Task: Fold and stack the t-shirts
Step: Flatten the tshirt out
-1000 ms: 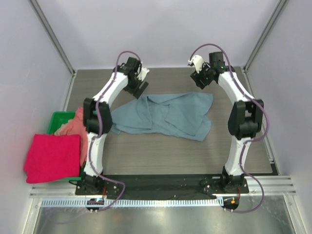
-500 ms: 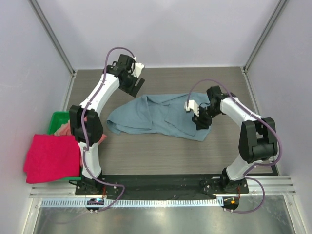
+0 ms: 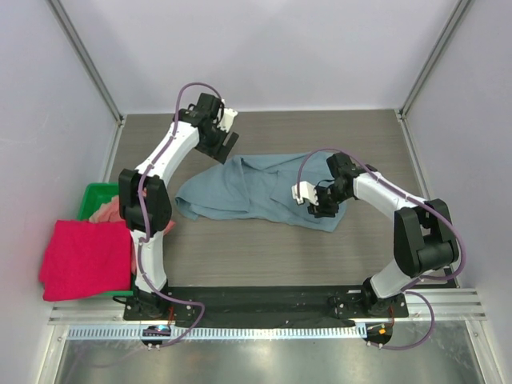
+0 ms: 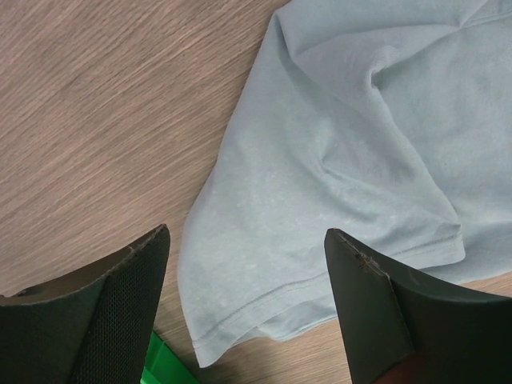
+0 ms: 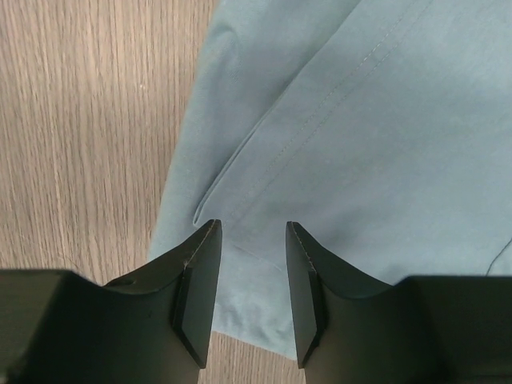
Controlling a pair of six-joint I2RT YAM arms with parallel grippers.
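The slate-blue t-shirt [image 3: 256, 188] lies crumpled and spread on the table's middle. My left gripper [image 3: 224, 149] is open above its far left corner. In the left wrist view the shirt's sleeve and hem [image 4: 336, 168] lie between and beyond the open left gripper [image 4: 248, 240]. My right gripper [image 3: 322, 208] hovers over the shirt's near right corner. In the right wrist view the right gripper [image 5: 252, 232] is partly open and astride the hem [image 5: 360, 136], holding nothing. The crimson-pink t-shirt [image 3: 84, 258] lies folded at the left. The salmon-pink t-shirt [image 3: 110, 210] is bunched in the bin.
A green plastic bin [image 3: 92, 194] stands at the table's left edge, partly under the crimson shirt; its corner shows in the left wrist view [image 4: 164, 364]. Bare wood table [image 3: 264, 248] lies in front of the blue shirt. Grey walls enclose three sides.
My right arm has swung from the shirt's far right corner down to its near right corner. The left gripper stayed near the far left corner while its elbow shifted left.
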